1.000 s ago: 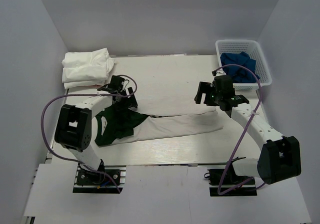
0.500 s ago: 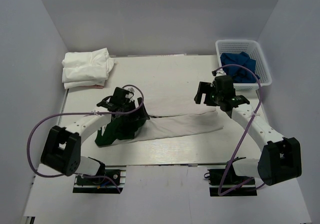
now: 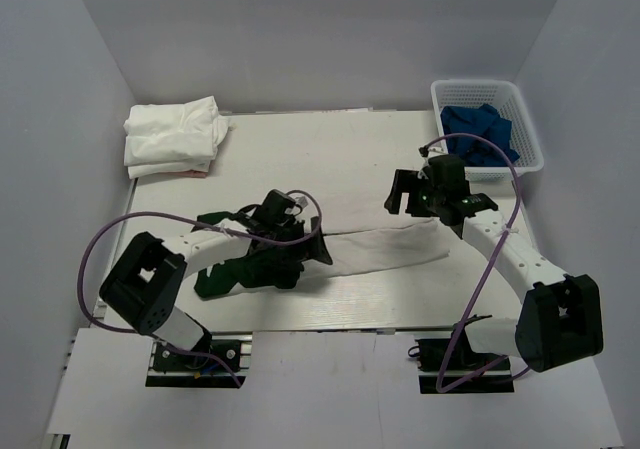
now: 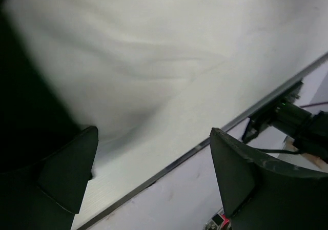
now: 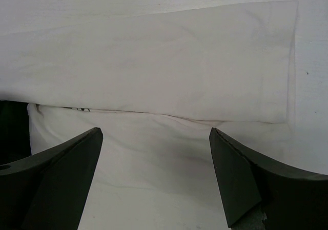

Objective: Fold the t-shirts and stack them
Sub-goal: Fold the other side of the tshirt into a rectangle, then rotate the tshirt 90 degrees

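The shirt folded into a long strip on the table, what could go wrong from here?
The t-shirt lies in overlapping layers, as the right wrist view shows; the open right jaws might pinch only the top layer and pull the fold apart. The left jaws, also open, hang low over the cloth beside its dark green end; sweeping sideways could drag and bunch it.

Left claw [image 4: 154, 132] spread wide, over rumpled white t-shirt [image 4: 154, 45], pale table [image 4: 148, 166] edge below

White links [image 3: 205, 237], black joints [image 3: 150, 284] on both arms — purple cables [image 3: 160, 215], apparently one each.
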Controlling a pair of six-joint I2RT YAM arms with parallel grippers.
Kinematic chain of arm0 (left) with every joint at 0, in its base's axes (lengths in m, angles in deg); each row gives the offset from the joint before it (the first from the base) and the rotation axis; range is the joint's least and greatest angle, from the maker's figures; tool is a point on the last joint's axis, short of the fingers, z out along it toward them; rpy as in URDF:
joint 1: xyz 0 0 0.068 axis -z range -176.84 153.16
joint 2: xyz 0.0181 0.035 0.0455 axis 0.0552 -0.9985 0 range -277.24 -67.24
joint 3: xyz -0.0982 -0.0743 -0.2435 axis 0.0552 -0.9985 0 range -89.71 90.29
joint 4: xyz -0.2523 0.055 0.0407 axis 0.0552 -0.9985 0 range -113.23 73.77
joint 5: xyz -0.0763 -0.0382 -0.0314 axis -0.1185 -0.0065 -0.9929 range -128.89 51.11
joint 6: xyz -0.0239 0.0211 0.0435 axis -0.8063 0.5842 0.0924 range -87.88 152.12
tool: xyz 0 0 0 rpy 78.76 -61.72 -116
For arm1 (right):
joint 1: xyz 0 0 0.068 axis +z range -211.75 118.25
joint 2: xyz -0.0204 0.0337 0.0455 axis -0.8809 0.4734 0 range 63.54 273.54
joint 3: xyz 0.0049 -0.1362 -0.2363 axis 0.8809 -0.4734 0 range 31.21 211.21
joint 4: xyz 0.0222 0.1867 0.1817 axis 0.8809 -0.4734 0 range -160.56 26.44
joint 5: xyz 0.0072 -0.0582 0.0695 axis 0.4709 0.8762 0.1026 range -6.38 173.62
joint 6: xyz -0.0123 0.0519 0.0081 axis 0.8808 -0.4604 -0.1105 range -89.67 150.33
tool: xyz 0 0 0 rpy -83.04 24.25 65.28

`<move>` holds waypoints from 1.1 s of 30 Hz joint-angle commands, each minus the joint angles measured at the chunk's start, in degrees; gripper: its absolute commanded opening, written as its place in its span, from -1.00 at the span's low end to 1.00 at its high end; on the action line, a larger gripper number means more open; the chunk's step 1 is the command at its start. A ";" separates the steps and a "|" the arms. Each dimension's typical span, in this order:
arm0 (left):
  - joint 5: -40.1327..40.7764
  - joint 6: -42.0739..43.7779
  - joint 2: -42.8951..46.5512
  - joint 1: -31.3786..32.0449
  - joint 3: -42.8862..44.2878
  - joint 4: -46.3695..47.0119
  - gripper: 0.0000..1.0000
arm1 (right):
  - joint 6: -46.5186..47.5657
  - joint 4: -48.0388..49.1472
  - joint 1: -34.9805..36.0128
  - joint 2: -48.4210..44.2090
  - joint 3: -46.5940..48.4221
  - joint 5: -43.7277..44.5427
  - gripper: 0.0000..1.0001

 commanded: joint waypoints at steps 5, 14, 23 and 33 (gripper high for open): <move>3.96 2.20 6.77 3.52 10.41 -3.60 1.00 | 2.51 3.08 1.62 -3.09 0.00 -3.96 0.81; 26.81 -17.11 28.56 1.68 -0.64 -30.59 1.00 | 1.72 3.79 2.67 -2.48 -2.81 -8.77 0.81; 34.82 -18.29 36.87 1.67 -3.04 -21.11 1.00 | 0.93 4.50 7.60 2.79 -2.21 -8.54 0.81; 35.98 -12.47 17.69 1.15 1.82 -19.54 1.00 | -0.83 3.44 7.16 5.52 -1.41 -4.40 0.81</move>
